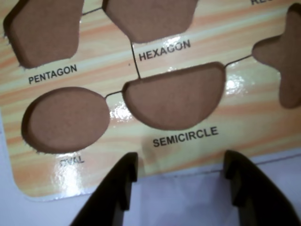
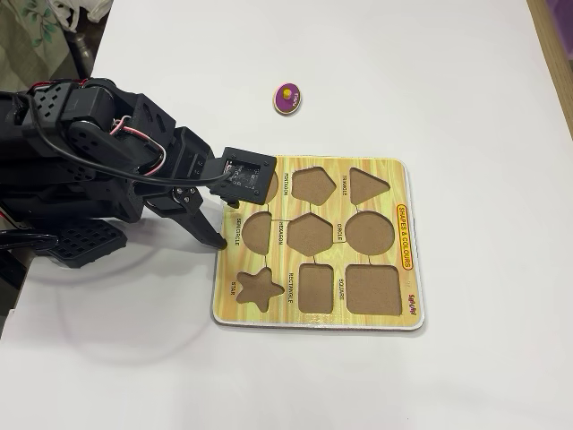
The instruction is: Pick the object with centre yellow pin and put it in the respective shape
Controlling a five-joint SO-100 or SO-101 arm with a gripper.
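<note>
The object with centre yellow pin, a small purple oval piece, lies on the white table beyond the board, well apart from my gripper; the wrist view does not show it. The wooden shape board has empty cut-outs. In the wrist view its oval hole is at lower left, with the semicircle hole beside it. My gripper hovers at the board's near edge by the semicircle label, open with nothing between its fingers. In the fixed view the gripper sits over the board's left edge, and the wrist partly hides the oval hole.
The board also has pentagon, hexagon and star holes, plus circle, triangle, rectangle and square ones in the fixed view. The black arm fills the left side. White table surrounds the board.
</note>
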